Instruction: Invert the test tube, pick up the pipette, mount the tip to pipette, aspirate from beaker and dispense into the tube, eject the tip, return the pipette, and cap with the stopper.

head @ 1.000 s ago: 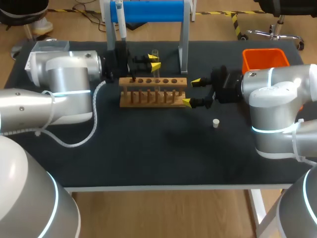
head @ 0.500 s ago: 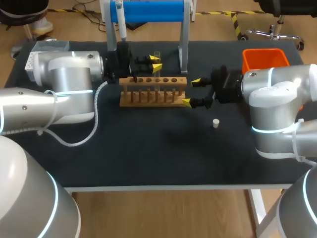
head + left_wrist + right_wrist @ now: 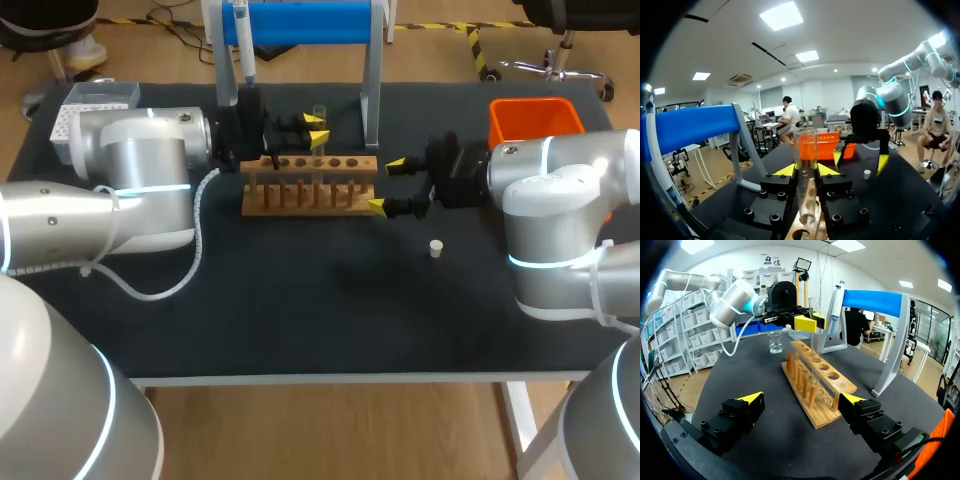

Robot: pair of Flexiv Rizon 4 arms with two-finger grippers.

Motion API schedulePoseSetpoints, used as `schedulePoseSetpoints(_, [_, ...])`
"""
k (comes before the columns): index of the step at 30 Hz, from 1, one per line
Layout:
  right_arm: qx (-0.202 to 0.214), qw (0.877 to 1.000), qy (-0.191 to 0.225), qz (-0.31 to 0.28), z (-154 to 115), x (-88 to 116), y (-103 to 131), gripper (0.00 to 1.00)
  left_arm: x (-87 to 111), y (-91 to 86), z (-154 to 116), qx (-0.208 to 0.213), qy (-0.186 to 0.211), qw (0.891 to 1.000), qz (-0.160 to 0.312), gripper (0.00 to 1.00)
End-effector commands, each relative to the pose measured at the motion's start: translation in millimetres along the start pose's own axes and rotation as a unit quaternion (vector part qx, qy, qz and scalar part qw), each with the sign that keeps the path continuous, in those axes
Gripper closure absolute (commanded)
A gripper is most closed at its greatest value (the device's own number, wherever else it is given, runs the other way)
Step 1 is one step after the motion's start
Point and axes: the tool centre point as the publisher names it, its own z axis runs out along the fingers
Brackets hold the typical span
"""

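Left wrist view: an upright tube [image 3: 805,150] is gripped between the fingers of the left tool [image 3: 806,170], its round end down in the rack [image 3: 840,385]. The right tool [image 3: 802,398] is spread wide open, the rack's end lying just ahead between its fingers. A stopper [image 3: 436,247] is seen on the desk [image 3: 300,310] beside the right tool; the pipette [image 3: 243,45] is hung beyond the left tool
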Motion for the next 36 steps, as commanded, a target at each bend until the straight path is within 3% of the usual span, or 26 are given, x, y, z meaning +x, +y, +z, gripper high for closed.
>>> schedulePoseSetpoints(1, [0.001,1.000,0.001,0.000,-0.8,-0.5,0.0,0.00,-0.7,2.2,1.4,-0.002,0.002,1.000,-0.002,1.00])
schedulePoseSetpoints(10, [0.001,1.000,0.001,0.000,-0.8,-0.5,0.0,0.00,0.3,7.5,2.5,-0.009,0.006,1.000,-0.007,1.00])
schedulePoseSetpoints(11, [0.001,1.000,0.001,0.000,-0.8,-0.5,0.0,0.00,0.3,7.6,2.6,-0.009,0.006,1.000,-0.007,0.74])
schedulePoseSetpoints(12, [0.001,1.000,0.001,0.000,-0.8,-0.5,0.0,0.00,0.3,7.8,2.6,-0.010,0.005,1.000,-0.008,0.14])
schedulePoseSetpoints(13, [0.001,1.000,0.001,0.000,-0.8,-0.5,0.0,0.00,0.3,7.9,2.6,-0.011,0.004,1.000,-0.008,0.00])
schedulePoseSetpoints(36, [0.001,1.000,0.001,0.000,-0.8,-0.5,0.0,0.00,2.9,-2.6,-5.6,-0.021,-0.011,1.000,0.017,0.00])
